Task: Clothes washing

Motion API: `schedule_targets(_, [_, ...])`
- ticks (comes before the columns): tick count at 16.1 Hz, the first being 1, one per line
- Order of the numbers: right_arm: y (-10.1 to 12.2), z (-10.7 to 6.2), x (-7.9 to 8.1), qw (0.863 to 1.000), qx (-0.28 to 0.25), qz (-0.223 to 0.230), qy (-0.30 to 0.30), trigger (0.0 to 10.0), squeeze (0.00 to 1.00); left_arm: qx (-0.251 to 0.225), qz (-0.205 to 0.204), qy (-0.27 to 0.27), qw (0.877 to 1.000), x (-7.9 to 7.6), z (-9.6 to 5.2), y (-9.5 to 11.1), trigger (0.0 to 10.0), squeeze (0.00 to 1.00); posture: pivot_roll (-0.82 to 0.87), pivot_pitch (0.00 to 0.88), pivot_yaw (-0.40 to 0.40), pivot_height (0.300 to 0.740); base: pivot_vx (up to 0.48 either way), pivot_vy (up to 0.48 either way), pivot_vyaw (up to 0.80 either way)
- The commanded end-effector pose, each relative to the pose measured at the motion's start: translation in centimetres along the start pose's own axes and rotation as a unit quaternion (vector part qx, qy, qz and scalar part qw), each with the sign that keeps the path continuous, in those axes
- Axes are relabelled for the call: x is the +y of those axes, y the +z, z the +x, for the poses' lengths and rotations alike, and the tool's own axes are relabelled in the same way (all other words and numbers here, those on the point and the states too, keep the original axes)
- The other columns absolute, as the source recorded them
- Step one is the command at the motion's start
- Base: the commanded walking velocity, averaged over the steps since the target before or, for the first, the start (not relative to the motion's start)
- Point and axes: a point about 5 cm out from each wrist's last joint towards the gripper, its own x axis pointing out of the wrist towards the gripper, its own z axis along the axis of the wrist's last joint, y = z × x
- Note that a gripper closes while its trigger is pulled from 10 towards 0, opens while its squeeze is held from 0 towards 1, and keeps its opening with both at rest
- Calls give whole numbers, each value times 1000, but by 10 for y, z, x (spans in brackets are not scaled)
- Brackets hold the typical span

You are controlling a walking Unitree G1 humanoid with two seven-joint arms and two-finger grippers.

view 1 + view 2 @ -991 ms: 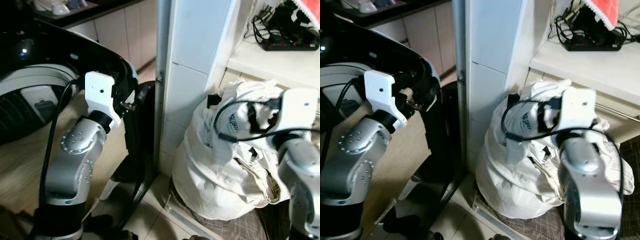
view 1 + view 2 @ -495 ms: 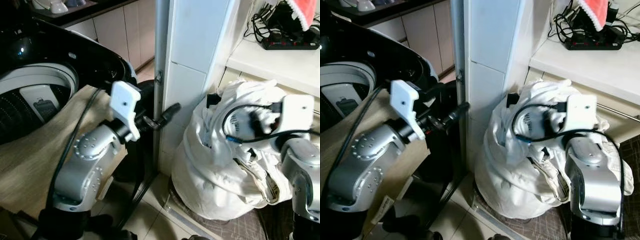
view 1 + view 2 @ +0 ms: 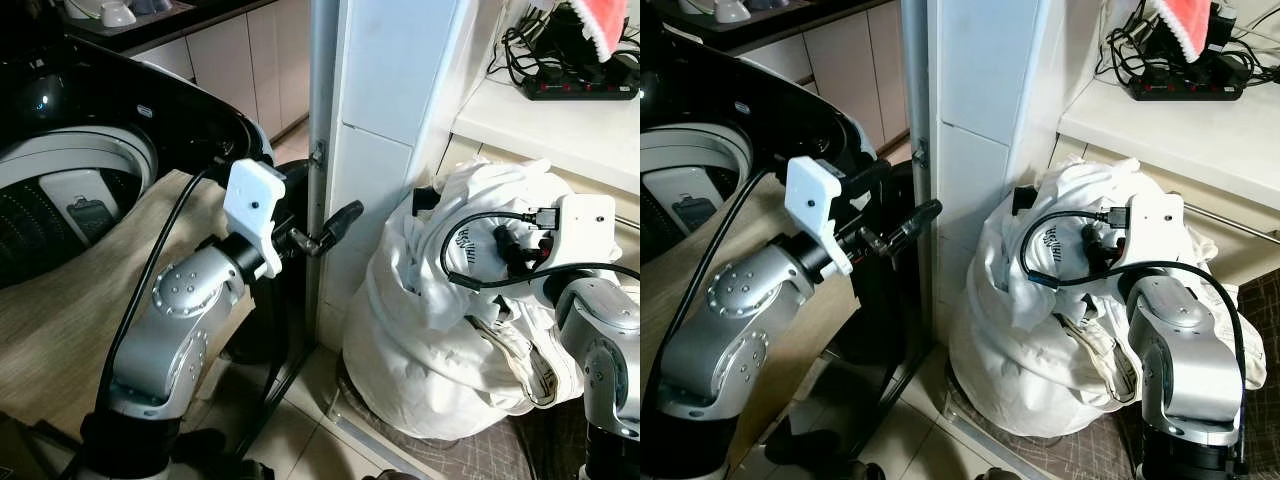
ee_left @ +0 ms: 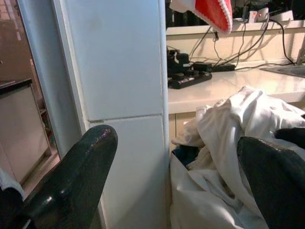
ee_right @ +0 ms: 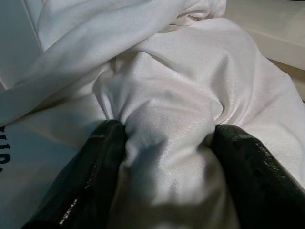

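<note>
A big heap of white clothes (image 3: 430, 340) sits on the floor against the white tiled pillar (image 3: 390, 100). My right gripper (image 3: 512, 248) is pressed into the top of the heap. In the right wrist view its two black fingers (image 5: 95, 176) pinch a bunched fold of white cloth (image 5: 167, 138) between them. My left gripper (image 3: 336, 222) is held out in the air beside the pillar, left of the heap, open with nothing between its fingers (image 4: 71, 176). The washing machine (image 3: 70, 190) stands at the far left with its tub uncovered.
A flat wood-coloured board stands at the washer's front under my left arm. Right of the pillar, a pale counter (image 3: 540, 125) carries a black power strip (image 3: 580, 88) with cables and a red cloth (image 3: 605, 25). Tiled floor (image 3: 300, 440) lies below the pillar.
My left arm has swung from the washer's rim to the right, its fingers now pointing past the pillar toward the heap. My right gripper has sunk a little into the white clothes.
</note>
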Motion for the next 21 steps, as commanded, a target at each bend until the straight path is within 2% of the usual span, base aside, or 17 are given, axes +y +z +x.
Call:
schedule_targets(1, [-5, 0, -6, 1000, 5, 7, -4, 0, 0, 13, 11, 10, 1000, 2, 0, -7, 10000, 0, -103, 52, -22, 740, 0, 0, 0])
schedule_targets(2, [-8, 0, -8, 1000, 9, 10, -11, 0, 0, 26, 20, 18, 999, 1, -2, -12, 10000, 0, -100, 32, -18, 740, 0, 0, 0])
schedule_targets(4, [-7, 0, -5, 1000, 1, 7, -5, 0, 0, 19, 2, 35, 999, 1, -3, -15, 10000, 0, -97, 0, -10, 740, 0, 0, 0])
schedule_targets(7, [-10, -1, -3, 1000, 1, 10, -9, 0, 0, 19, -10, 41, 999, 0, -6, -15, 10000, 0, -81, 0, -9, 740, 0, 0, 0])
schedule_targets(11, [1, -5, -1, 1000, -24, 1, -9, 0, 0, 8, 12, 52, 999, 6, -3, -7, 10000, 0, -81, 10, -6, 740, 0, 0, 0])
schedule_targets(15, [12, -12, -11, 998, -50, 6, -45, 0, 0, 6, 12, 58, 998, 9, -4, -4, 10000, 0, -85, 14, -7, 740, 0, 0, 0])
schedule_targets(17, [20, -17, -17, 995, -72, 11, -66, 0, 0, 4, 2, 62, 998, 10, -4, -3, 10000, 0, -87, 17, -7, 740, 0, 0, 0])
schedule_targets(18, [37, -22, -22, 990, -120, 11, -75, 0, 0, 4, -10, 64, 998, 11, -3, -2, 10000, 0, -90, 22, -11, 740, 0, 0, 0])
schedule_targets(21, [73, -31, -22, 977, -204, 20, -53, 0, 0, 0, -3, 74, 997, 15, -3, 2, 10000, 0, -98, 24, -6, 740, 0, 0, 0])
